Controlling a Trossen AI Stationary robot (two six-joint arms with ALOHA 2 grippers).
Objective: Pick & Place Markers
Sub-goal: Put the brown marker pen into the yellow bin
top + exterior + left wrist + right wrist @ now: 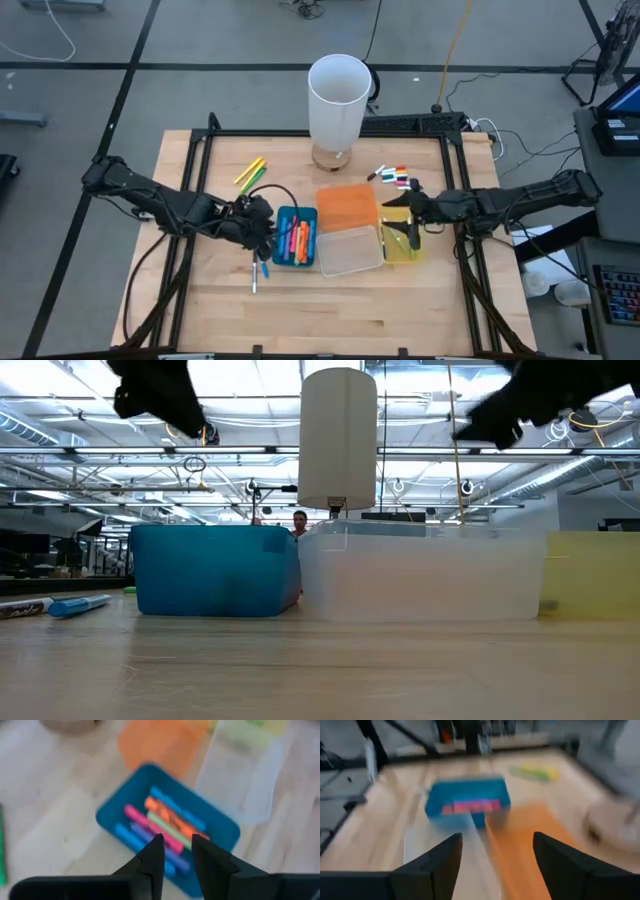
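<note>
Left gripper (262,232) above the near edge of the blue bin (283,215), fingers a narrow gap apart and empty; right gripper (408,216) wide open, empty, over the yellow bin (402,250). Risk: a marker released here may strike the blue rim and roll out. Blue bin holds several markers (160,822); clear bin (350,252) looks empty; orange bin (347,205) beyond it. Loose markers (258,272) lie beside the left gripper, others (395,177) beyond the right

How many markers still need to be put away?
Several markers already lie in the blue bin. The left gripper hovers over it, holding nothing; the right gripper is open and empty. Left: yellow-green markers, white markers, and loose ones by the blue bin.
</note>
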